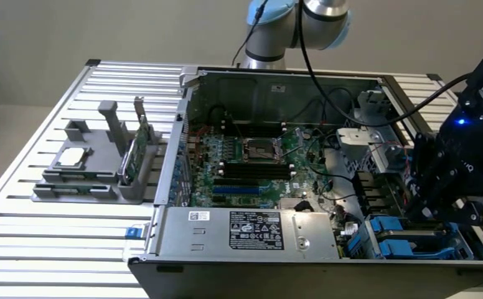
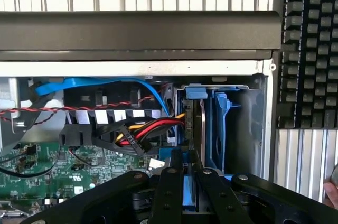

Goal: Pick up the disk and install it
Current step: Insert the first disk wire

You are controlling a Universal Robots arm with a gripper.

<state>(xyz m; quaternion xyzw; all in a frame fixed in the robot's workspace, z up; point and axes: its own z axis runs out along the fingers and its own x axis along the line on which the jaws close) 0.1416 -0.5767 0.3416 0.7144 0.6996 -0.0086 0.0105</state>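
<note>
Our gripper [image 2: 184, 182] sat nearest the wrist camera, its black fingers [image 2: 168, 192] closed on the blue rail of the disk [image 2: 189, 195], which stood on edge just above the drive bay [image 2: 211, 129] at the corner of the open computer case [image 1: 266, 230]. We judged the install step to be under way, the pick-up done. From there the disk needed to stay square to the blue bay guides and clear of the red and yellow cables [image 2: 150, 129] beside the slot.
</note>
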